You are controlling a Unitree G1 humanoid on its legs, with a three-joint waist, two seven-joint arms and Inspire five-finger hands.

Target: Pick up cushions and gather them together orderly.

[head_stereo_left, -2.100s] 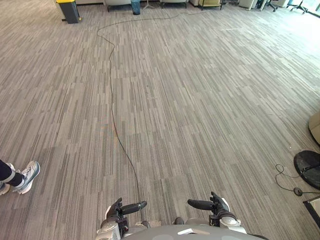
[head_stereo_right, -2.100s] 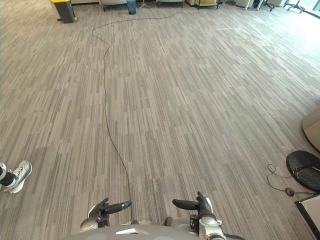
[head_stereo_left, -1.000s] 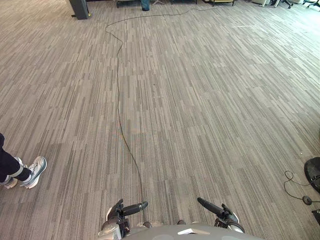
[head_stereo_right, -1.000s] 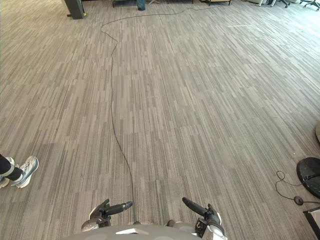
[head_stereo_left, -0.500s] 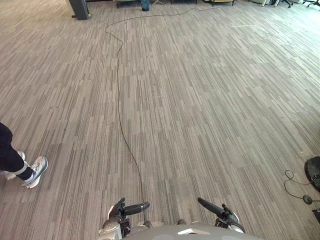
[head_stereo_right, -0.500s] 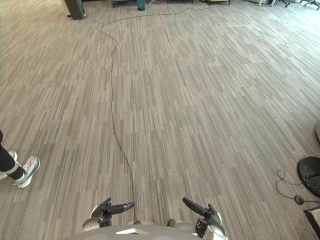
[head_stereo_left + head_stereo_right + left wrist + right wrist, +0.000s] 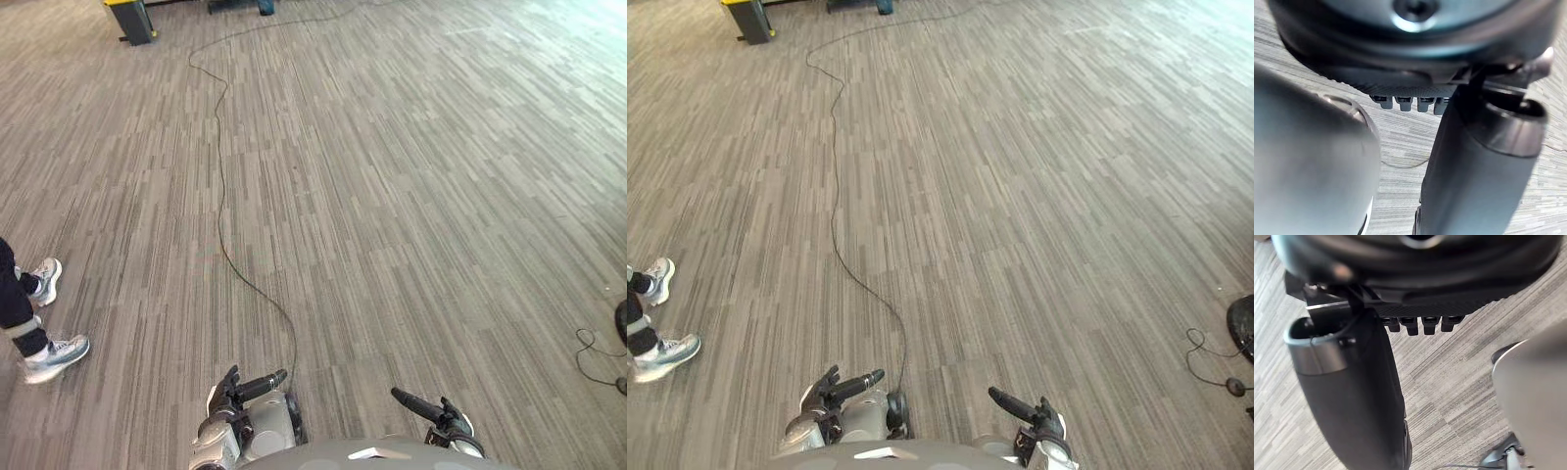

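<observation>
My left hand [image 7: 231, 396] hangs low at the lower left over the grey striped carpet [image 7: 392, 196], its thumb pointing inward and its fingers relaxed, holding nothing. My right hand [image 7: 443, 421] sits at the lower right in the same pose, open with nothing in it. In the left wrist view the dark thumb [image 7: 1474, 161] stands over bare carpet, with the fingers [image 7: 1405, 102] in a straight row beyond it. The right wrist view shows its thumb [image 7: 1352, 382] likewise over carpet.
A person's legs in grey sneakers [image 7: 47, 338] stand at the left edge. A dark bin with a yellow top [image 7: 127, 18] is far off at the upper left. A black round base [image 7: 1244, 325] with a thin cord lies at the right edge.
The camera has shifted, swinging the view a little. The person at the left has stepped, with both shoes now apart. Both hands keep their low, open pose.
</observation>
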